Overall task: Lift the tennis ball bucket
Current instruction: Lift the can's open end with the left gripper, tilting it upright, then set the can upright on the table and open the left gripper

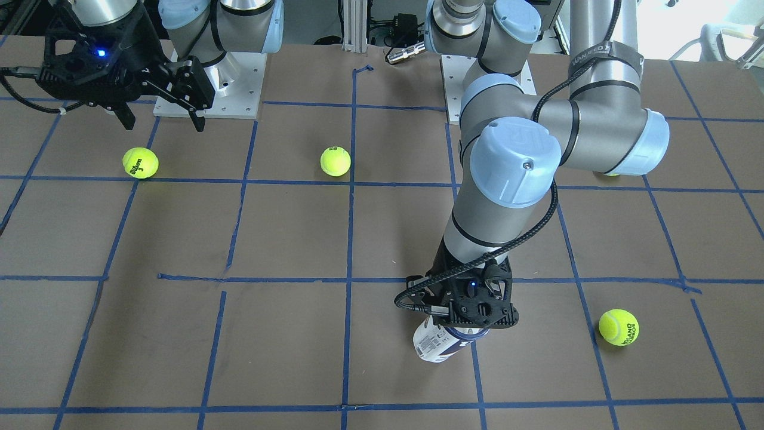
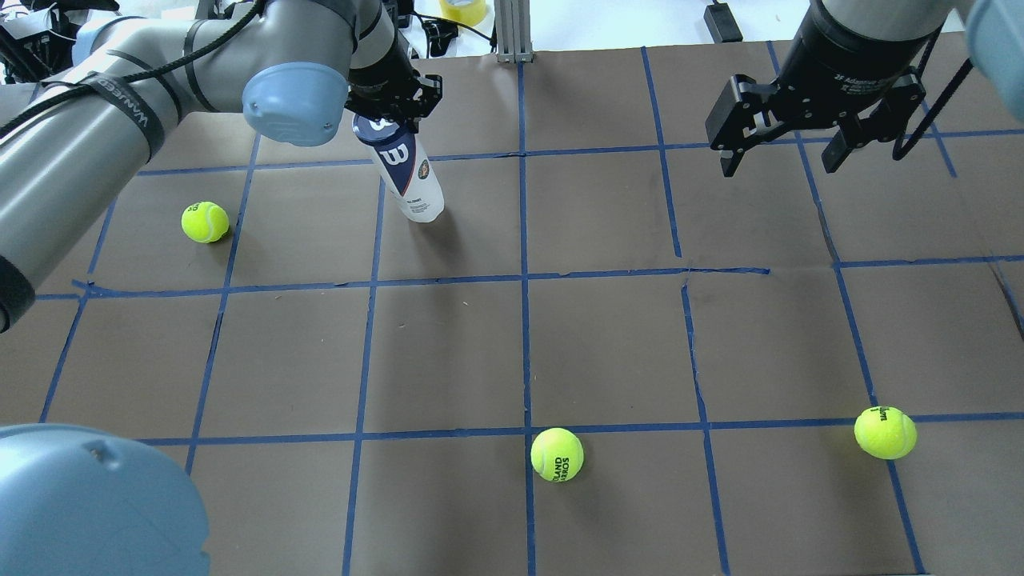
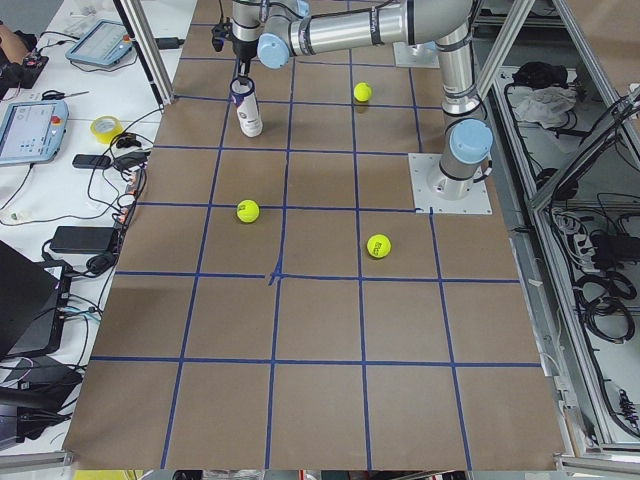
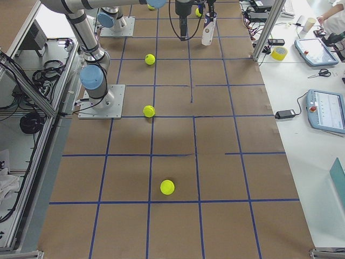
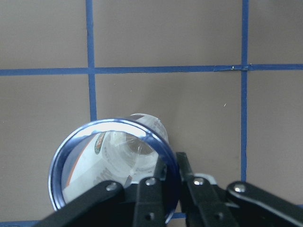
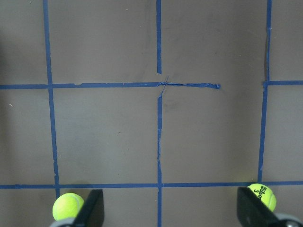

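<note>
Currently, the left hand is clenched on the navy rim of the tennis ball bucket. The bucket is tilted in the upper left of the overhead view, its base low over the counter; contact there cannot be determined. The right hand, upper right, is released, fingers spread.

L arm, grey metal w/ pale-blue joint caps, reaches far out over the brown worktop, wrist pointing down. Its black two-finger L gripper has its jaws closed on the navy rim of the slim clear plastic tube-shaped can. R arm sits nearer its base, wrist down. The black R gripper hangs above the worktop, jaws wide apart.
</note>
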{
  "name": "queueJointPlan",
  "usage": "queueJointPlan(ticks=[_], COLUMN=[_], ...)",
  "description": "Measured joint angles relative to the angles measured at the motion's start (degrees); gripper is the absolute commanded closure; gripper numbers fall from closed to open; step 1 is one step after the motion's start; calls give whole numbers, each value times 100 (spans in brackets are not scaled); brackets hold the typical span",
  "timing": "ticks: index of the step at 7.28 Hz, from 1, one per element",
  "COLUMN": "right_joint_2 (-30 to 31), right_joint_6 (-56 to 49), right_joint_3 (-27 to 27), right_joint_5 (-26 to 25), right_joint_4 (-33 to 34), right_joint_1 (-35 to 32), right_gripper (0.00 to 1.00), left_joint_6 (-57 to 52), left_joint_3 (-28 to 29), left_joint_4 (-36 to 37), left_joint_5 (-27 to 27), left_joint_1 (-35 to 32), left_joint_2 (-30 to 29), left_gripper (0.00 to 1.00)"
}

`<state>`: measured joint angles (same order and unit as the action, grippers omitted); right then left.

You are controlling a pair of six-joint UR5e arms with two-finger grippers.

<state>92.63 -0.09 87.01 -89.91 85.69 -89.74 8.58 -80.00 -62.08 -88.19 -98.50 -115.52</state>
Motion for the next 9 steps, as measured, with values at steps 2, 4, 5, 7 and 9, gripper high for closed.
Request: queueJointPlan(ticks=[2,4,5,7,9], right_joint_2=[0,3,6,9,9], right_joint_6=[2,2,0,0,0], right_joint_3=[0,0,0,0,0], right_joint_5=[0,0,0,0,0], right_joint_4=[0,0,0,0,0], right_joint_1=[-5,-17,-17,-17,-17], right_gripper=[0,0,0,0,0], left_joint_6=[127,298,358,339,328], left_joint_3=[27,35,46,260,610], left_joint_4=[-51,-170,-229,-545,-1094], left_joint_5=[-8,-4,-5,13,57], left_joint_1=[-83,-111,-116,-123,-79], left_joint_2=[-28,-19,10,124,345], left_gripper=[18,0,0,0,0])
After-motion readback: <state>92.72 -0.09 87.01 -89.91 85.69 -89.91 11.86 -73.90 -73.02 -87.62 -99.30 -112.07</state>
